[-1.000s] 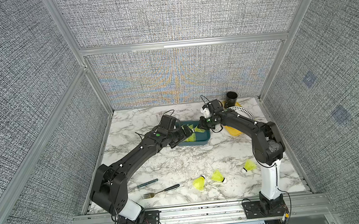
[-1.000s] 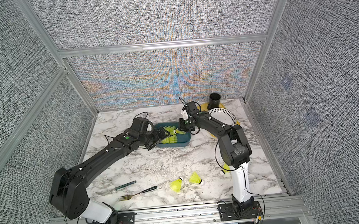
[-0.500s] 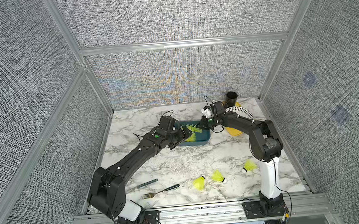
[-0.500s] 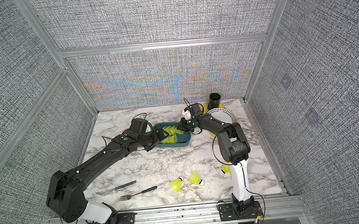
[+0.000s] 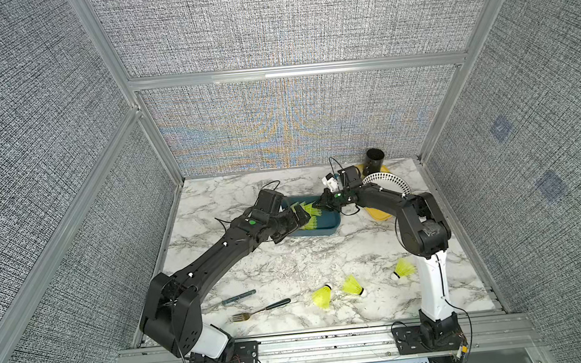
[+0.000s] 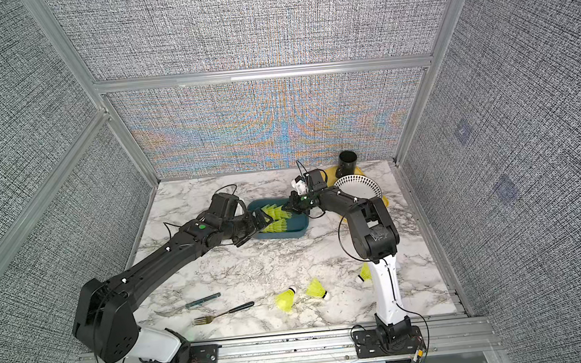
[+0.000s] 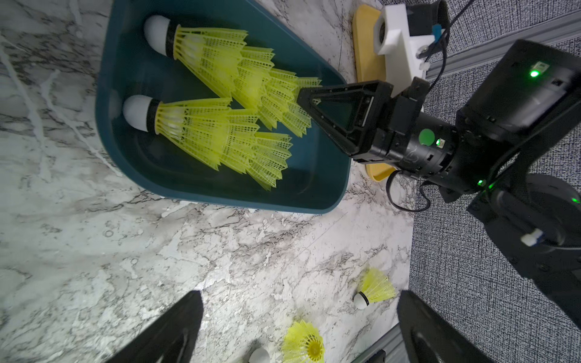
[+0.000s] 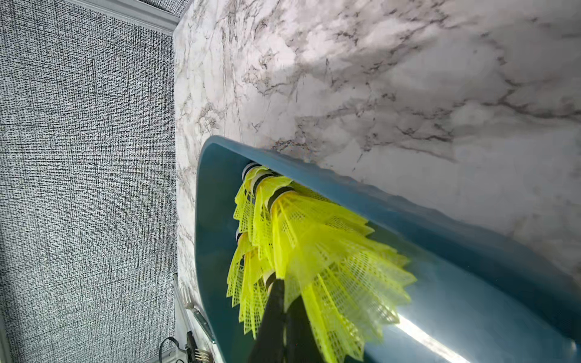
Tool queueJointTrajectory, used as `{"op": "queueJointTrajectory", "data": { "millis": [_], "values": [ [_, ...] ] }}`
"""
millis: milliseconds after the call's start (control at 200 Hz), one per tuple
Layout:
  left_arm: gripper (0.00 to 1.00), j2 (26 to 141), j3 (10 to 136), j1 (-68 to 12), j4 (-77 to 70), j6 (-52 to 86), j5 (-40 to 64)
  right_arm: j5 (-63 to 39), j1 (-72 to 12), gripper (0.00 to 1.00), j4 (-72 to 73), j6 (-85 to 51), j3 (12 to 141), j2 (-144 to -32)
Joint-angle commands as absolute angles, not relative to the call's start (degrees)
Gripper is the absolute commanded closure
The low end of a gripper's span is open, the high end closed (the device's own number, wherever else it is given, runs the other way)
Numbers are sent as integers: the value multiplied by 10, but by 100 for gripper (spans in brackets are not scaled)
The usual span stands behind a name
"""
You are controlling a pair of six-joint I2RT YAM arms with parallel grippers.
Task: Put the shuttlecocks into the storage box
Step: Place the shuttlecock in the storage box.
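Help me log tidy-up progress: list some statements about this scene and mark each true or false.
1. Three neon yellow-green plastic shuttlecocks lie loose on the marble tabletop. True.
2. The shallow dark teal plastic storage box is empty. False: two nested rows of shuttlecocks lie in the box.
3. The right hand is shut, its tip at the skirt end of one row. True.
4. The left hand clamps a shuttlecock. False: the left hand is open, holding nothing.
5. The black-handled metal fork lies in the box. False: the fork lies on the tabletop, near the front edge.
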State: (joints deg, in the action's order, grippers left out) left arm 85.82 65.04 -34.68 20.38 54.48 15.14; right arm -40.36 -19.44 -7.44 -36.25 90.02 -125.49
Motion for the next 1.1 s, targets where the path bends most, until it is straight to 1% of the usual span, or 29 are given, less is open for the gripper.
{"op": "queueJointTrajectory", "data": {
  "millis": [0, 345, 711, 826, 891, 996, 1096],
  "values": [
    [1, 865, 660, -347, 191, 542, 149, -412, -195, 100, -60, -370, 904, -1259],
    [1, 930, 744, -351, 188, 537, 152, -421, -194, 100, -31, -395, 904, -1270],
    [1, 931, 738, -356, 187, 539, 156, -424, -194, 100, -9, -413, 903, -1275],
    [1, 929, 736, -357, 188, 540, 154, -415, -196, 86, -20, -408, 904, -1270],
    [1, 927, 734, -357, 187, 540, 154, -409, -196, 81, -28, -404, 904, -1267],
    [1, 923, 730, -357, 186, 541, 154, -396, -196, 77, -44, -395, 904, -1258],
    [1, 920, 726, -357, 187, 540, 154, -386, -196, 76, -57, -386, 902, -1250]
  ]
}}
